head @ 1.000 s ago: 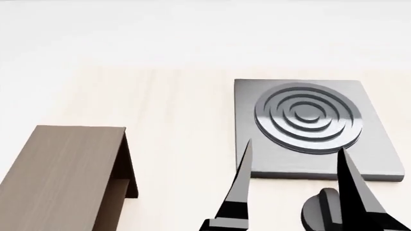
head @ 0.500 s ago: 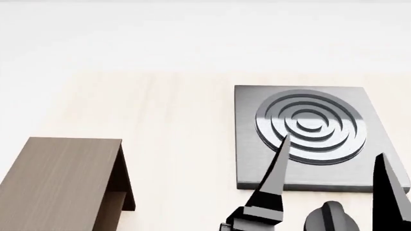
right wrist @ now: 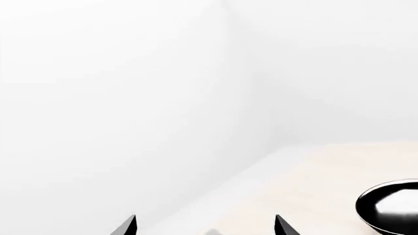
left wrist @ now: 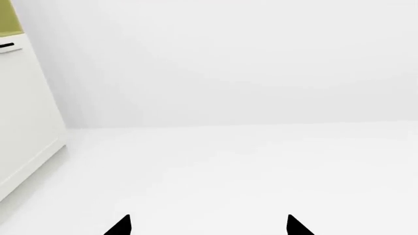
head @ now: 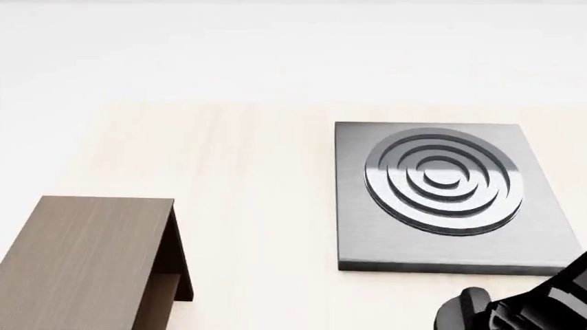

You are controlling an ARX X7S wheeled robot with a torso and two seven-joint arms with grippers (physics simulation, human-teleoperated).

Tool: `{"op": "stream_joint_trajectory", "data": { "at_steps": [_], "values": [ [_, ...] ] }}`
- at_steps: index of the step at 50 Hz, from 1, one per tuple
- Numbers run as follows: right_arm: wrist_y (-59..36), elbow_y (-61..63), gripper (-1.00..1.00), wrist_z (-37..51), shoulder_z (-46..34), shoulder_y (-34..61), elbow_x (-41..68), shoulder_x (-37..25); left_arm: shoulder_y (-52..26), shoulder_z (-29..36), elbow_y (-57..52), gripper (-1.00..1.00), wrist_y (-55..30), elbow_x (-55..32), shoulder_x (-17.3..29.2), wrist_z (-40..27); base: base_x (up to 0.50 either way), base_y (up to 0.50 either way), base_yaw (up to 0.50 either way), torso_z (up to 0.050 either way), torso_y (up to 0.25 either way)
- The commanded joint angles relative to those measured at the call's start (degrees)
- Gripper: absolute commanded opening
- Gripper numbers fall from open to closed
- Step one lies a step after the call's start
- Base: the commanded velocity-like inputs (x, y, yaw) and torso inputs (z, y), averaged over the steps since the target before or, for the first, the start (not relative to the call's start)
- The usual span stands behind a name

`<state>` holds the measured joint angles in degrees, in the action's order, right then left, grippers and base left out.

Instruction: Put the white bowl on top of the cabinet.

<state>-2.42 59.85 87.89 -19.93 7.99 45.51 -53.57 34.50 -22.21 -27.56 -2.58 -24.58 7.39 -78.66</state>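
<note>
Cabinet (head: 87,254) near stove plate (head: 449,199), black pan (right wrist: 392,208), contents unclear, left claw (left wrist: 207,227), right claw (right wrist: 203,226) both released.

You only get the tips of each gripper's fingers (left wrist: 121,226) (right wrist: 127,226) in the wrist views, the cabinet (head: 87,261) is cropped at the bottom, and the frying pan (right wrist: 392,205) runs off the edge

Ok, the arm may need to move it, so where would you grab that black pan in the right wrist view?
Probably its rim, coming down from above, one finger inside and one outside: the black pan sits flat and open-topped on the table, and no handle shows. The right gripper is open.
</note>
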Motion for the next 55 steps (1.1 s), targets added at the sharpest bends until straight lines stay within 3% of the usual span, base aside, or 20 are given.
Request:
{"op": "stream_joint_trajectory", "data": {
  "at_steps": [1,7,11,16,20,21,22,24,28,33,40,42,44,51,55],
  "values": [
    [2.81,0.13,1.0,2.05,4.21,-4.02,1.58,-1.33,0.04,-0.04,0.14,1.0,0.15,-0.09,-0.01,0.07,0.0,0.0,0.0,0.0,0.0],
    [5.28,0.13,1.0,2.05,14.71,-12.11,3.94,-0.38,-0.13,-0.09,0.5,1.0,0.08,-0.26,0.08,0.14,0.0,0.0,0.0,0.0,0.0],
    [1.28,0.13,1.0,2.07,25.75,-16.49,10.23,3.87,-0.1,-0.15,0.63,1.0,0.21,-0.35,0.02,0.17,0.0,0.0,0.0,0.0,0.0],
    [4.37,0.1,1.0,1.97,26.78,-18.78,12.58,3.43,-0.04,-0.27,0.86,1.0,0.48,-0.53,-0.04,0.28,0.0,0.0,0.0,0.0,0.0],
    [-6.85,0.13,1.0,2.07,36.16,-18.57,18.83,9.41,0.06,-0.36,0.99,1.0,0.61,-0.6,-0.11,0.26,0.0,0.0,0.0,0.0,0.0],
    [-0.35,0.12,1.0,-0.24,32.07,-17.89,17.64,6.56,0.09,-0.38,1.0,1.0,0.63,-0.58,-0.14,0.2,0.0,0.0,0.0,0.0,0.0],
    [-3.44,0.1,1.0,2.05,33.34,-18.09,21.85,5.6,0.1,-0.37,0.99,1.0,0.59,-0.54,-0.14,0.15,0.0,0.0,0.0,0.0,0.0],
    [-16.16,0.13,1.0,2.09,41.4,-15.24,26.9,12.02,0.18,-0.4,1.01,1.0,0.7,-0.53,-0.17,0.16,0.0,0.0,0.0,0.0,0.0],
    [-20.61,0.13,1.0,2.08,43.71,-12.52,32.98,12.69,0.27,-0.4,1.07,1.0,0.92,-0.57,-0.21,0.25,0.0,0.0,0.0,0.0,0.0],
    [-33.84,0.14,1.0,2.09,50.33,-9.72,36.49,14.18,0.38,-0.47,1.02,1.0,1.05,-0.68,-0.21,0.25,0.0,0.0,0.0,0.0,0.0],
    [-33.26,0.14,1.0,2.09,50.47,-9.19,36.88,11.51,0.49,-0.5,1.01,1.0,1.13,-0.74,-0.19,0.22,0.0,0.0,0.0,0.0,0.0],
    [-30.53,0.14,1.0,2.09,47.22,-9.52,34.29,8.46,0.43,-0.5,1.07,1.0,1.12,-0.78,-0.15,0.23,0.0,0.0,0.0,0.0,0.0],
    [-31.14,0.14,1.0,2.09,47.26,-10.34,34.13,9.71,0.41,-0.5,1.12,1.0,1.13,-0.84,-0.12,0.25,0.0,0.0,0.0,0.0,0.0],
    [-17.74,0.14,1.0,2.09,40.96,-16.45,28.86,3.26,0.36,-0.45,1.17,1.0,1.14,-0.83,-0.11,0.21,0.0,0.0,0.0,0.0,0.0],
    [-19.0,0.14,1.0,2.09,43.1,-17.98,29.24,5.91,0.43,-0.44,1.13,1.0,1.16,-0.8,-0.11,0.19,0.0,0.0,0.0,0.0,0.0]
  ]
}}
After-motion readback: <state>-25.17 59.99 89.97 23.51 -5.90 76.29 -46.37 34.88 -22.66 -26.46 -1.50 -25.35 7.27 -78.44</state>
